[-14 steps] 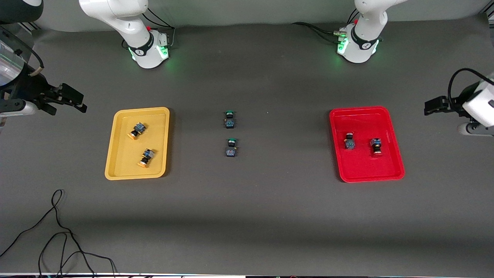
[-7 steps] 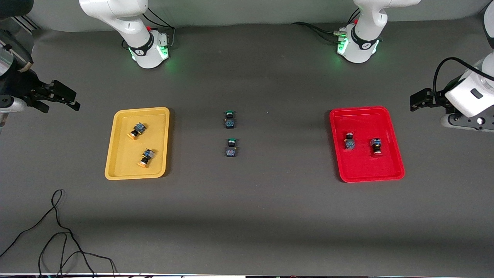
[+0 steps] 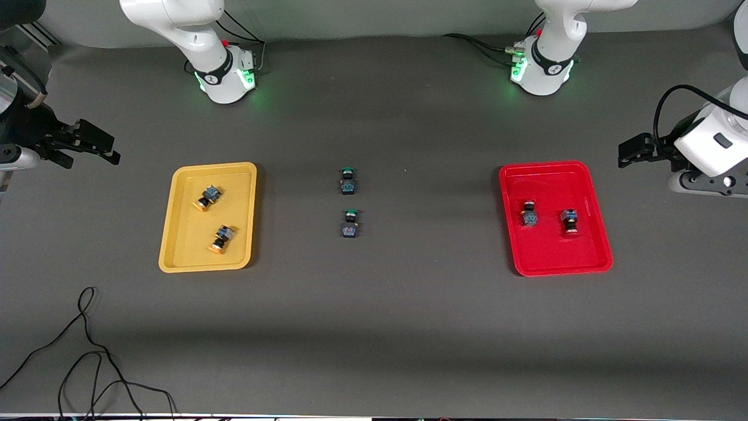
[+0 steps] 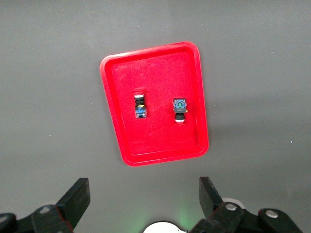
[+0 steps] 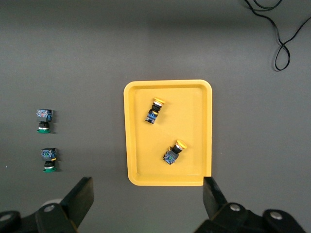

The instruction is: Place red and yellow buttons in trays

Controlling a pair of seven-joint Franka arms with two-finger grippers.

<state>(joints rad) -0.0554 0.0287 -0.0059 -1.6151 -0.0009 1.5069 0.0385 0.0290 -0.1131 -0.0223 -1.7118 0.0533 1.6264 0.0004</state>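
Two yellow-capped buttons (image 3: 207,197) (image 3: 221,239) lie in the yellow tray (image 3: 187,248) toward the right arm's end. Two red-capped buttons (image 3: 529,214) (image 3: 570,222) lie in the red tray (image 3: 555,254) toward the left arm's end. My right gripper (image 3: 105,147) is open and empty, up over bare table beside the yellow tray. My left gripper (image 3: 631,153) is open and empty, up over bare table beside the red tray. The left wrist view shows the red tray (image 4: 155,145) with both buttons past the open gripper (image 4: 144,194). The right wrist view shows the yellow tray (image 5: 141,160) past the open gripper (image 5: 148,196).
Two green-capped buttons (image 3: 347,180) (image 3: 350,224) lie on the dark mat midway between the trays, and show in the right wrist view (image 5: 44,120) (image 5: 48,159). A loose black cable (image 3: 87,351) lies near the table's front edge at the right arm's end.
Both grippers have drawn up and shifted a little beside their trays, then nearly stopped. The buttons and trays have not moved.
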